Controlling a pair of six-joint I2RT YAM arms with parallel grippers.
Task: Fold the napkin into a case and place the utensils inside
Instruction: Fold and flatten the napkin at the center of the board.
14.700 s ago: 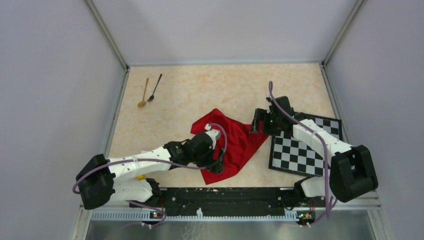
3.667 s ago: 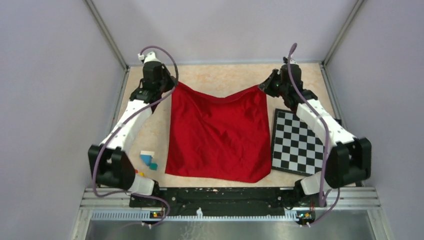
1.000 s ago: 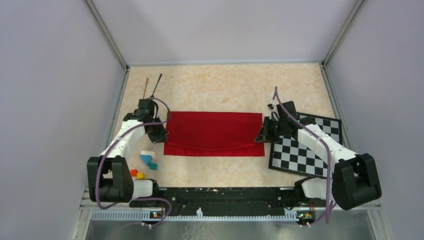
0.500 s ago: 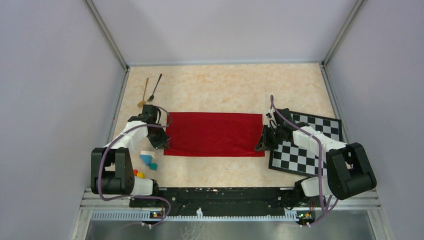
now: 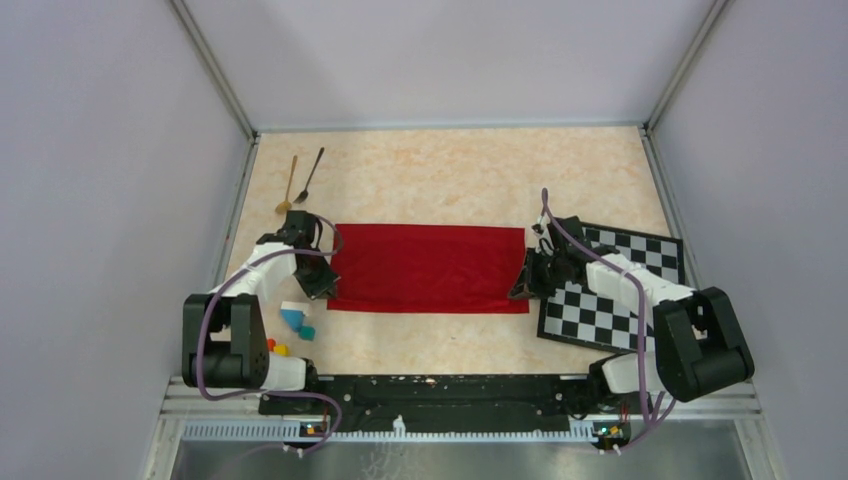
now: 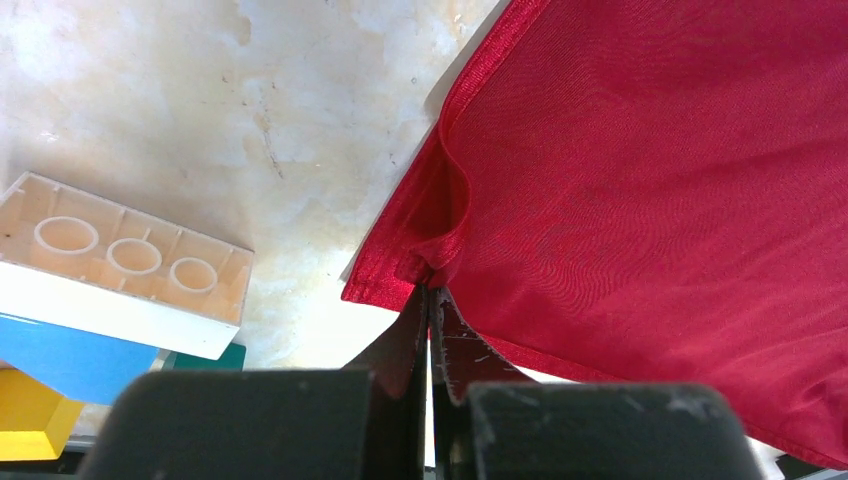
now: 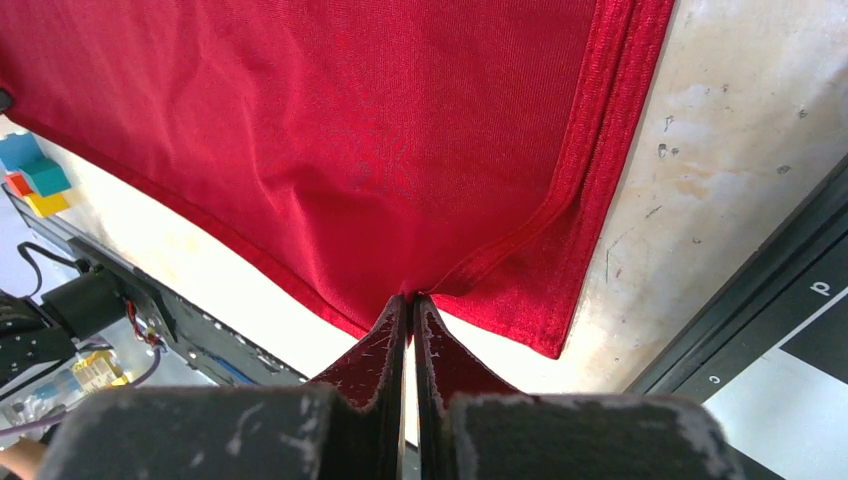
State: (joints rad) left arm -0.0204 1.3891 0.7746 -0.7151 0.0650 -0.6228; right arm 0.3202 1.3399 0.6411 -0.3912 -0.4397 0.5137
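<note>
Napkin: folded red strip, flat between grippers | left gripper: clamped on near-left corner | right gripper: clamped on near-right corner | gold spoon, black spoon: far left, apart

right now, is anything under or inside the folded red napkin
Only the table shows around the napkin, which lies flat, no bulge. The gold spoon and the black spoon lie outside it, far left. Between its layers is covered from view.

Red napkin lies folded flat, gold spoon and black spoon far left.
</note>
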